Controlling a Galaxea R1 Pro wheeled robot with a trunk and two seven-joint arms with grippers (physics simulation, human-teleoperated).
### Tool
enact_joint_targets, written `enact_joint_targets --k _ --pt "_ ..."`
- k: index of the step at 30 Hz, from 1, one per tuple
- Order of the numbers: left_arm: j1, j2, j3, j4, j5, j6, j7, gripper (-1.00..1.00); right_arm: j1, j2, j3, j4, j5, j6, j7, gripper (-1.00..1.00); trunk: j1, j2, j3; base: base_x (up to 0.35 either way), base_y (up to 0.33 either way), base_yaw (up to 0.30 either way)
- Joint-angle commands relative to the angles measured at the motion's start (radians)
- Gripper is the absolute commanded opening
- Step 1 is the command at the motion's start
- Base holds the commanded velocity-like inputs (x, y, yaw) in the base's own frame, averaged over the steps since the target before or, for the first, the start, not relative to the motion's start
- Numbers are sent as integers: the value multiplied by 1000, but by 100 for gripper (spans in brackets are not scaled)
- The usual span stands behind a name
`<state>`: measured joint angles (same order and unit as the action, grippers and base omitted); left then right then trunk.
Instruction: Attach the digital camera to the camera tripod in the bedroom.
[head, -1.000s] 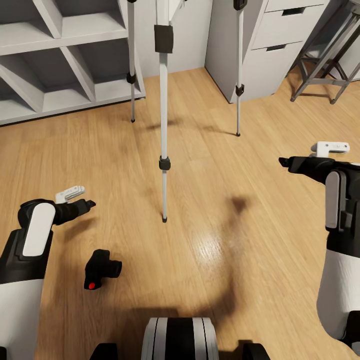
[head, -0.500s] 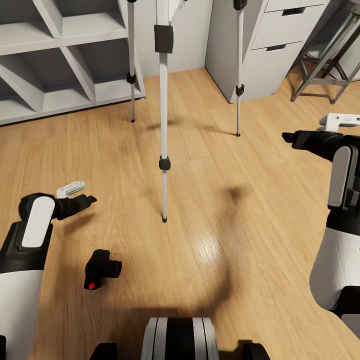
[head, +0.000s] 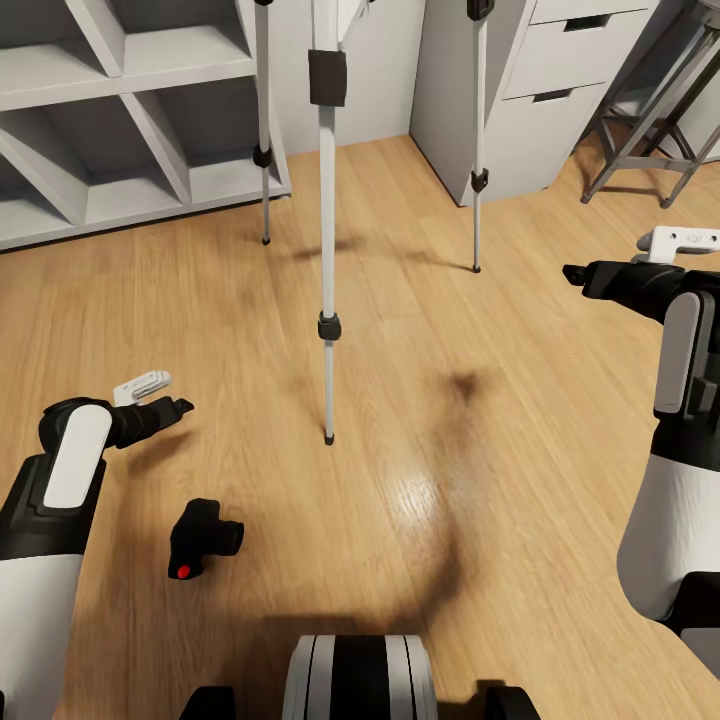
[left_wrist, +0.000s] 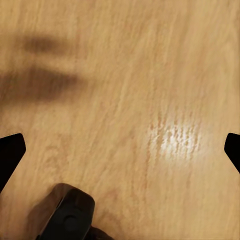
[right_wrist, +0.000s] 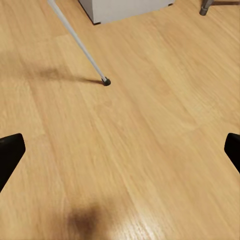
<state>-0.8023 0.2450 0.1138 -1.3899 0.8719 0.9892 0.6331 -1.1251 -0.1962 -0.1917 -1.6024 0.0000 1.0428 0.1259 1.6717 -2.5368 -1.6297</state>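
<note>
The digital camera (head: 203, 537) lies on the wood floor near my base, black, with its red dot toward me; its edge also shows in the left wrist view as a dark rounded body (left_wrist: 67, 216). My left gripper (head: 165, 393) hovers open a short way beyond the camera, apart from it. The camera tripod (head: 327, 250) stands ahead: three thin silver legs with black collars, its head cut off by the frame. My right gripper (head: 610, 258) is open over bare floor at the right. In the right wrist view one tripod leg (right_wrist: 80, 46) ends in a black foot.
White cube shelving (head: 110, 120) stands at the back left, and a light-grey drawer cabinet (head: 520, 90) behind the tripod's right leg. A grey metal-legged stool (head: 650, 120) is at the back right. My base's front edge (head: 358, 675) shows at the bottom.
My right gripper has risen and shifted farther out to the right, mostly in the first half second. The left gripper, the camera and the tripod stay about where they were.
</note>
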Motion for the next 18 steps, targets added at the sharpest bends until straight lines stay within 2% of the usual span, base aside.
enact_joint_targets --k 1,18 --pt "-1 0 0 -1 10 2 10 100 -1 0 -1 -1 1 4 4 100 0 0 -1 0 0 0" --pt "-1 0 0 -1 10 2 10 100 -1 0 -1 -1 1 4 4 100 0 0 -1 0 0 0"
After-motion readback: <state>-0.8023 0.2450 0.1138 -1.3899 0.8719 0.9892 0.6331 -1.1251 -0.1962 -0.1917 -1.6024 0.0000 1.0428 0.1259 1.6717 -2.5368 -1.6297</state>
